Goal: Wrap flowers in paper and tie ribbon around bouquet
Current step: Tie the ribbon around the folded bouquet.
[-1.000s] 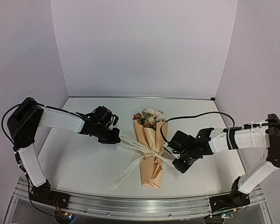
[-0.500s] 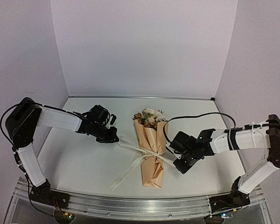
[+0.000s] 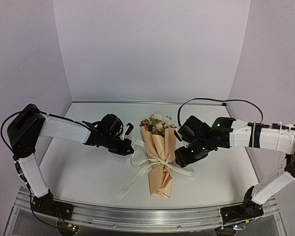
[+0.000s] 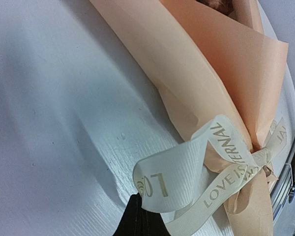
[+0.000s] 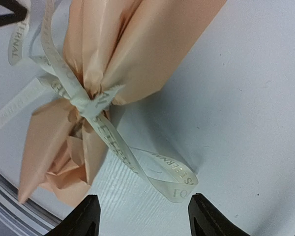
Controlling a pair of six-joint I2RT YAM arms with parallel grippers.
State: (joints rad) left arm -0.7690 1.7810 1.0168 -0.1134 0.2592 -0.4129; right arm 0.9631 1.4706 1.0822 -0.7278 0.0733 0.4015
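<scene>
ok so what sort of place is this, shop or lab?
Likely a lab robot cell, not a shop: white table, plain pale walls boxing it in, aluminium rail along its near edge. The bouquet lies mid-table.

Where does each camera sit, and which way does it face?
Top external: fixed above and behind, looking down at the table; left arm and right arm show.
Left wrist: on that arm, facing the ribbon loop; its shut fingertips show below.
Right wrist: on its arm, facing the knot; two spread fingertips show.
Shared: both wrist views see the bouquet and knot.
</scene>
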